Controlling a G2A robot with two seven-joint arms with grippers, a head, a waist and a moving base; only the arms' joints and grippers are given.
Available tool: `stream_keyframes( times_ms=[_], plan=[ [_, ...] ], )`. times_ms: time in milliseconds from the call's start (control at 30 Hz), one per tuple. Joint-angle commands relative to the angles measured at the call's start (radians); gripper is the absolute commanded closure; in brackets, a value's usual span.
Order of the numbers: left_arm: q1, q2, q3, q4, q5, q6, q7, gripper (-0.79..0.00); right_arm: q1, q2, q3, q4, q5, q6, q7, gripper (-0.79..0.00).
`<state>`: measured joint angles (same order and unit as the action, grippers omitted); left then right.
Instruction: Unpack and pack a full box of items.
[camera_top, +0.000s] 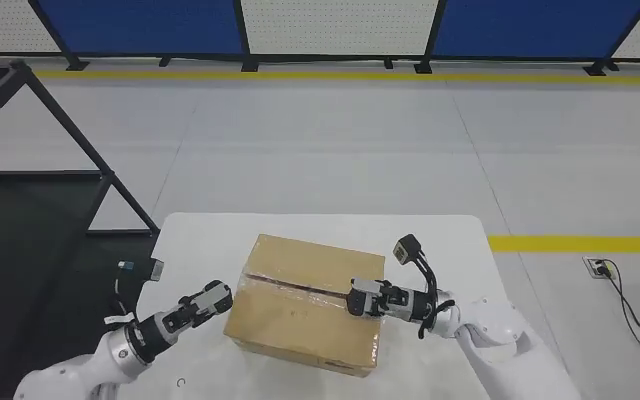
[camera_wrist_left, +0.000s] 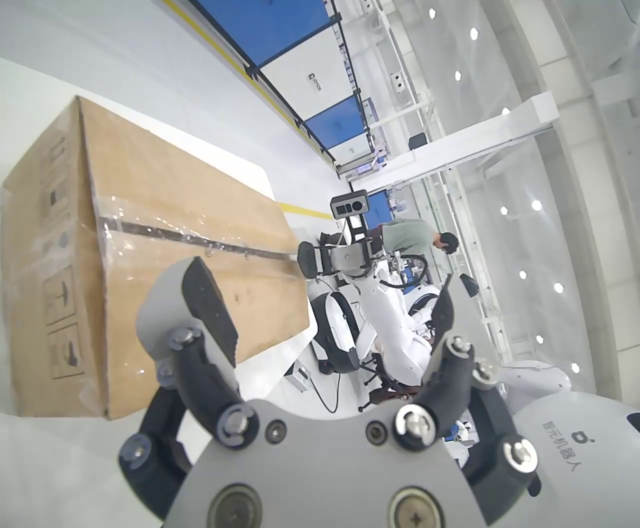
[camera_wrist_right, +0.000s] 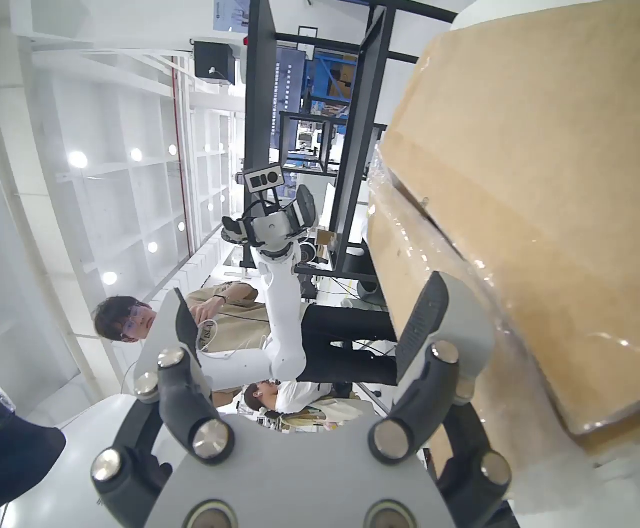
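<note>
box (camera_top: 300, 325) taped shut, ctr of table (camera_top: 200, 235) | l gripper (camera_top: 215, 297) jaws wide, empty, just beside box at its 9 o'clock | r gripper (camera_top: 355, 300) jaws wide, empty, over box top at 3 o'clock by tape seam (camera_top: 300, 288) | risk: r finger prob skids on glossy tape or shoves box toward 9 o'clock, l doesn't look to be bracing it

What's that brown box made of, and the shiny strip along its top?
The brown rectangular box looks like matte cardboard: flat tan faces, folded flaps. The shiny strip seems clear plastic tape, glossy and wrinkled over the seam.
</note>
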<state>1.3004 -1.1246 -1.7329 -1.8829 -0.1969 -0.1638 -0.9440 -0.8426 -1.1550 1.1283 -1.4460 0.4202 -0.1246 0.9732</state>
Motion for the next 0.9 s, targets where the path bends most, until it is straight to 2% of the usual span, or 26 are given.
stream_keyframes(
  times_ms=[0,400,867],
  plan=[
    [-0.002,0.002,0.010,0.007,0.006,0.001,0.004,-0.785,0.009,-0.002,-0.011,0.014,-0.001,0.006,0.004,-0.785],
    [-0.029,0.011,0.049,0.030,0.016,0.015,0.020,-0.785,0.039,-0.006,-0.034,0.058,-0.061,0.070,-0.020,-0.785],
    [-0.054,0.023,0.061,0.075,0.006,0.020,0.046,-0.785,0.071,-0.019,-0.066,0.100,-0.038,0.077,-0.023,-0.785]
  ],
)
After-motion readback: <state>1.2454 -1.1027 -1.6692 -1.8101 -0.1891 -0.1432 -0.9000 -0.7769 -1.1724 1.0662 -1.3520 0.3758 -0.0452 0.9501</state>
